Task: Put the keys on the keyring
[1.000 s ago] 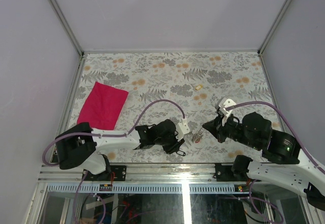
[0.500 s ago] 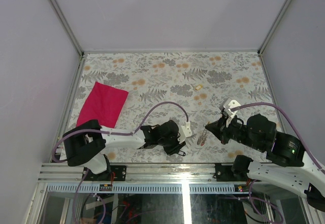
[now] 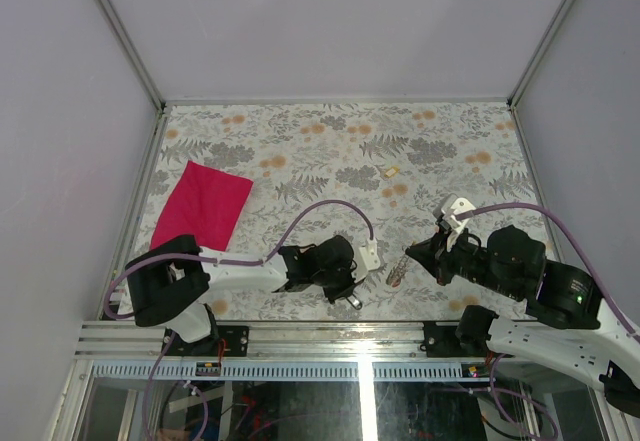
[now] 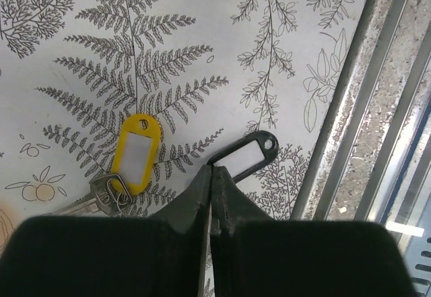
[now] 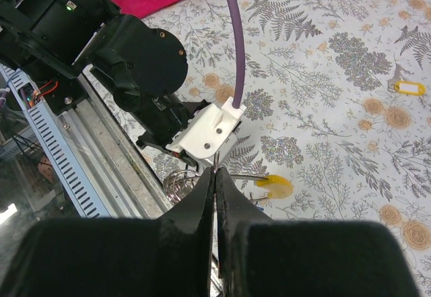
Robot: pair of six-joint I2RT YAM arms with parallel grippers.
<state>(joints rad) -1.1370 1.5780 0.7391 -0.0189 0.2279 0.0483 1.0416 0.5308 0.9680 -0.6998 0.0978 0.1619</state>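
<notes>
My right gripper (image 5: 215, 170) is shut on a thin wire of the grey coiled keyring (image 5: 178, 183) and holds it well above the table. A yellow-capped key (image 5: 277, 186) hangs on it. In the top view the right gripper (image 3: 406, 255) and keyring (image 3: 396, 273) are beside the left gripper (image 3: 350, 294). My left gripper (image 4: 212, 170) is shut, with a thin light strip between its fingers. A black tag (image 4: 245, 155) sticks out past its tips. A yellow tag (image 4: 135, 153) with a key (image 4: 99, 196) lies flat to the left.
A red cloth (image 3: 203, 206) lies at the left. A small yellow tag (image 3: 392, 172) lies further back in the middle. The table's metal front rail (image 4: 363, 102) runs close beside the left gripper. The left arm's white camera mount (image 5: 207, 133) sits just beyond the right fingertips.
The right gripper has moved a little right with the keyring. The left gripper has shifted slightly down.
</notes>
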